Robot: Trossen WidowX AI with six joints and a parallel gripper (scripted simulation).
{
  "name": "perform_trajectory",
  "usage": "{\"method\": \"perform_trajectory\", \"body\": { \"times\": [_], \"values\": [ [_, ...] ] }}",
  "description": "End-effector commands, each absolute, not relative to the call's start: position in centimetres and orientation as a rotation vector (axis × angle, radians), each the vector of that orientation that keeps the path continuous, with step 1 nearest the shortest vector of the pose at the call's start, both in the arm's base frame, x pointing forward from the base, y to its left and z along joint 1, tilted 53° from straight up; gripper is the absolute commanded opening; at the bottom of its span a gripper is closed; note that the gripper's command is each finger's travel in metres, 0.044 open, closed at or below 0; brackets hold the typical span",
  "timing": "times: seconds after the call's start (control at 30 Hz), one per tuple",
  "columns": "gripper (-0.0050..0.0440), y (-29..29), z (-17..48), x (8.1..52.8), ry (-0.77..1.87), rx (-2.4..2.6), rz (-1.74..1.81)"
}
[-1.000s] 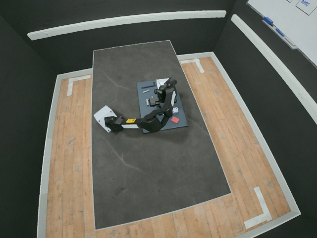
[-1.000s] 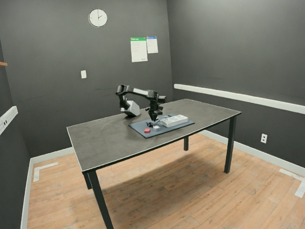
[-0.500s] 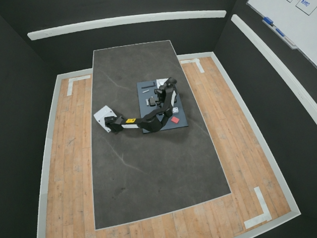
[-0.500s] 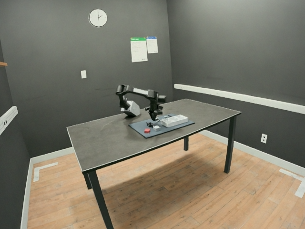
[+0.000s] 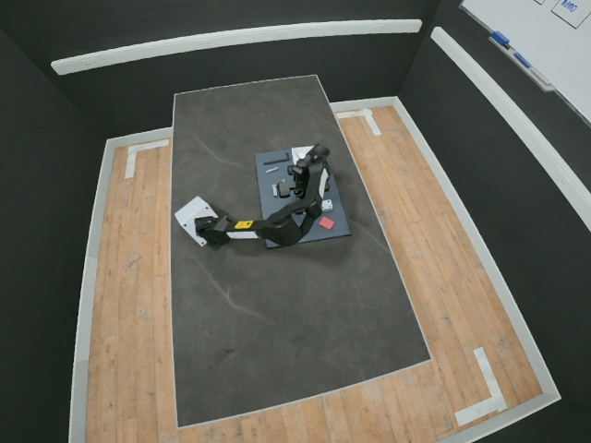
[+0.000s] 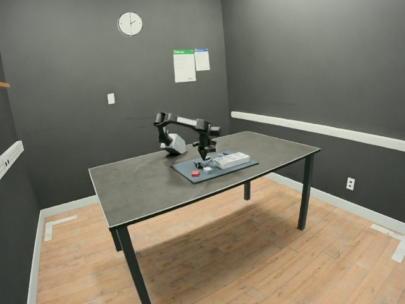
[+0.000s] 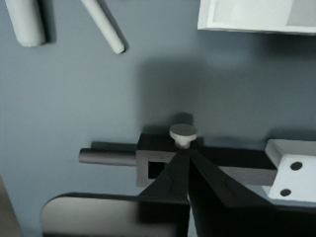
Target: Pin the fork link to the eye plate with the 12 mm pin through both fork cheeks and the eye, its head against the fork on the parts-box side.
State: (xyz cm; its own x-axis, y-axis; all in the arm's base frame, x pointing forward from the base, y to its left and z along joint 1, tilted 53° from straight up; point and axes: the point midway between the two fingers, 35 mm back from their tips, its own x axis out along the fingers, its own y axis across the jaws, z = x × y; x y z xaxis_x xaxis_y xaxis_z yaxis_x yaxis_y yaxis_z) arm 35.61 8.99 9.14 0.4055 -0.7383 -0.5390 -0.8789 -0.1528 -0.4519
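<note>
In the wrist view the black fork link (image 7: 157, 159) lies on the blue-grey mat (image 7: 74, 99), its stem (image 7: 106, 157) pointing left. A grey bar (image 7: 249, 174) runs from the fork to the white eye plate base (image 7: 291, 170) at the right. The pin's pale round head (image 7: 183, 132) sits at the fork cheek on the side facing the white parts box (image 7: 257, 15); its shaft is hidden. My gripper (image 7: 186, 156) (image 6: 205, 158) (image 5: 288, 190) is shut, fingertips pressed together over the fork just below the pin head, holding nothing.
Two loose grey pins (image 7: 25, 22) (image 7: 104, 25) lie on the mat at the upper left. A red block (image 5: 326, 222) (image 6: 195, 173) lies near the mat's front. The parts box (image 6: 230, 160) stands at the mat's far end. The arm's base (image 5: 193, 219) is at the table's left edge.
</note>
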Motion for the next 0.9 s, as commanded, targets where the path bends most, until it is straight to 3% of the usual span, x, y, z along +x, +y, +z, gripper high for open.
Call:
{"method": "perform_trajectory", "body": {
  "times": [0.0,0.87],
  "values": [
    [-0.0050,9.48,10.09,35.74,1.346,-1.915,0.233],
    [-0.0050,9.44,10.01,35.65,1.345,-1.917,0.243]
  ]
}}
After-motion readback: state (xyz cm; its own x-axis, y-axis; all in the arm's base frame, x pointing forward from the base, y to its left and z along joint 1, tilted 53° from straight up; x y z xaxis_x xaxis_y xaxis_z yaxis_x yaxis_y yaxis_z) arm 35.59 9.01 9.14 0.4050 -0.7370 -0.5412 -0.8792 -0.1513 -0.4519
